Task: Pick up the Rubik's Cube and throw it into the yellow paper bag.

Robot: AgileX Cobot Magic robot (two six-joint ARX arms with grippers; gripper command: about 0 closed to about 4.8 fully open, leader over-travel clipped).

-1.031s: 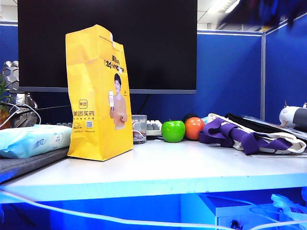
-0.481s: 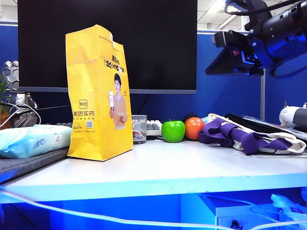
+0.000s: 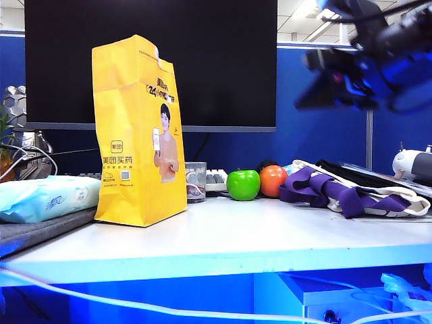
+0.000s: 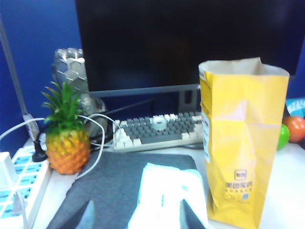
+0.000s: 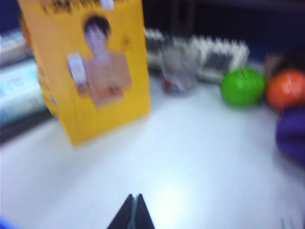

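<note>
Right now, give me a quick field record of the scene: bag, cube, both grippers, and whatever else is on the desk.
yellow paper bag: upright, top open, on the white desk's left side
Rubik's Cube: not visible in any view
right gripper: shut, empty, above bare desk; arm high at the exterior view's right
left gripper: tips not clearly in frame, state unclear
fruit: green apple beside an orange, right of the bag
other: pineapple, keyboard, purple straps

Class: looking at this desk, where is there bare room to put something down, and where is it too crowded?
Free: the white desk in front of the yellow bag, green apple and purple straps. The right pincer, shut, hangs above it. Crowded: the back row by the keyboard, and the tissue pack at left.
</note>
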